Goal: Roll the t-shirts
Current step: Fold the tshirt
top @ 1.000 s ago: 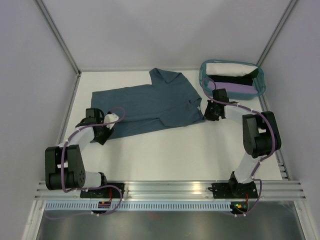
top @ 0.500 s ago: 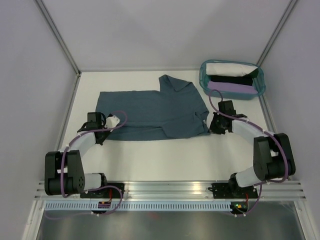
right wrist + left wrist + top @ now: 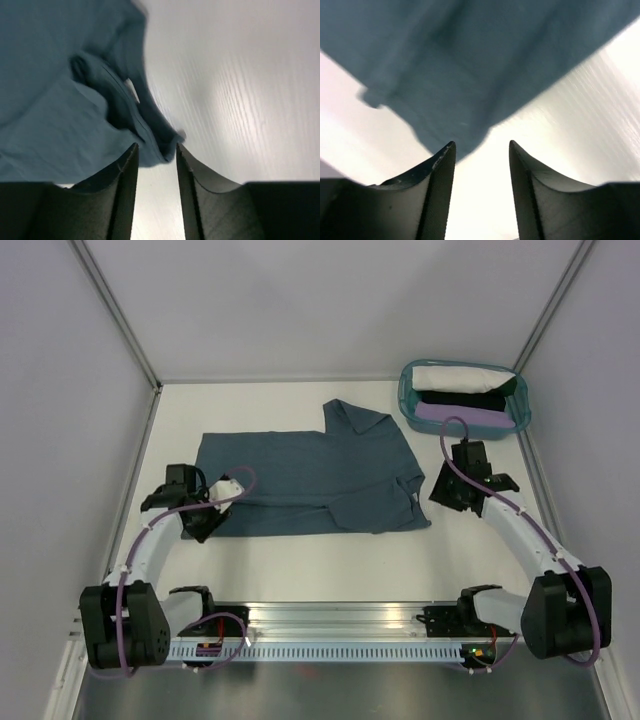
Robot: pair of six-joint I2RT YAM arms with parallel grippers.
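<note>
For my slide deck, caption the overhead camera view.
Blue t-shirt lies spread between the open left claw and right claw; teal basket behind holds fabric bundles.

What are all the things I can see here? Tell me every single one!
t-shirt: one, dusty blue, lying flat in the middle of the table
white bundle: one, white, far side of the basket
black bundle: one, black, middle of the basket
lilac bundle: one, lilac, near side of the basket
basket: one, see-through teal, far right corner of the table
table: one, white, under everything
walls: three, pale grey, around the table
left end effector: one, black, open, at the t-shirt's left edge
right end effector: one, black, open, at the t-shirt's right edge
</note>
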